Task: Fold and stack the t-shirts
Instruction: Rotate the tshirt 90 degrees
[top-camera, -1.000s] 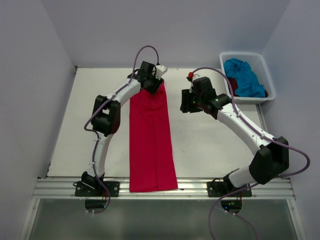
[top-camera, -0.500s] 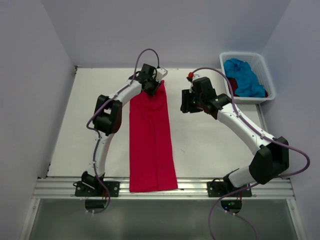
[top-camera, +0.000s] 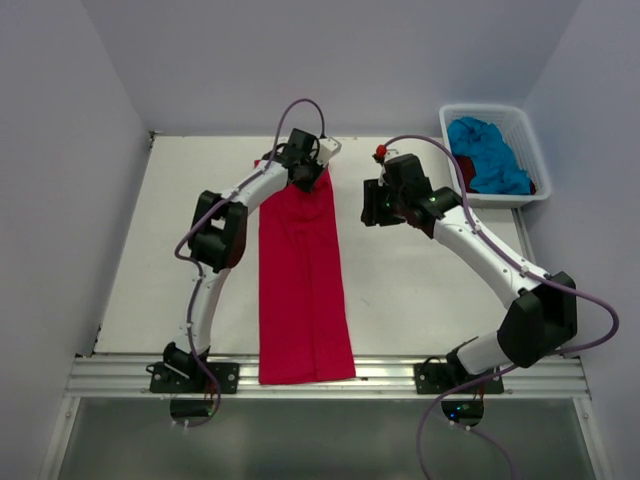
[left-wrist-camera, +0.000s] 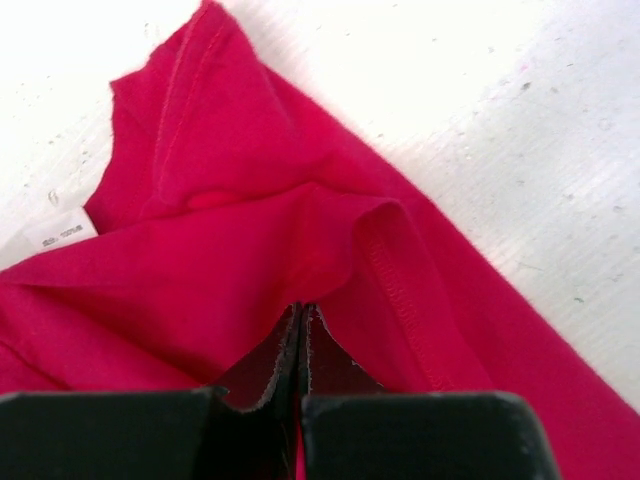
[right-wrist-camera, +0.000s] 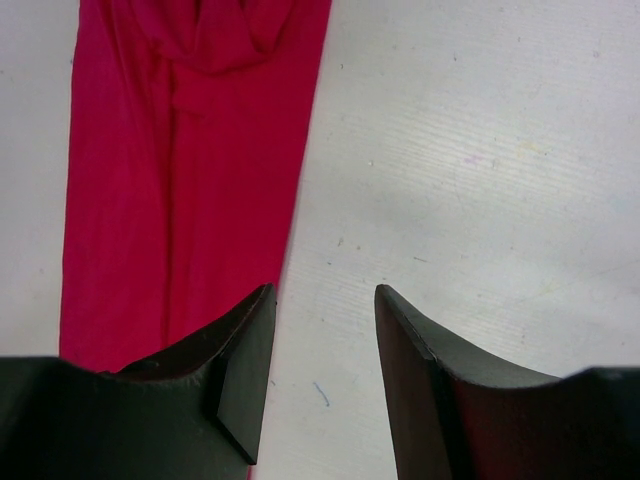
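Note:
A bright red-pink t-shirt (top-camera: 300, 290) lies folded into a long narrow strip down the middle of the table. My left gripper (top-camera: 303, 178) sits at its far end. In the left wrist view its jaws (left-wrist-camera: 302, 310) are shut, pinching a raised ridge of the red-pink cloth (left-wrist-camera: 250, 230) near the collar label. My right gripper (top-camera: 372, 208) hovers over bare table just right of the strip's far part. Its jaws (right-wrist-camera: 322, 295) stand open and empty beside the shirt's edge (right-wrist-camera: 170, 170). The turquoise t-shirt (top-camera: 488, 150) and a bit of the dark red t-shirt (top-camera: 465, 172) lie in the basket.
A white plastic basket (top-camera: 530, 135) stands at the far right corner. The shirt's near end hangs over the metal rail (top-camera: 400, 372) at the table's front edge. Walls close in the left, back and right sides.
The left jaws have closed on the shirt's far end, and that wrist has sunk slightly toward the table. The right arm has stayed in place.

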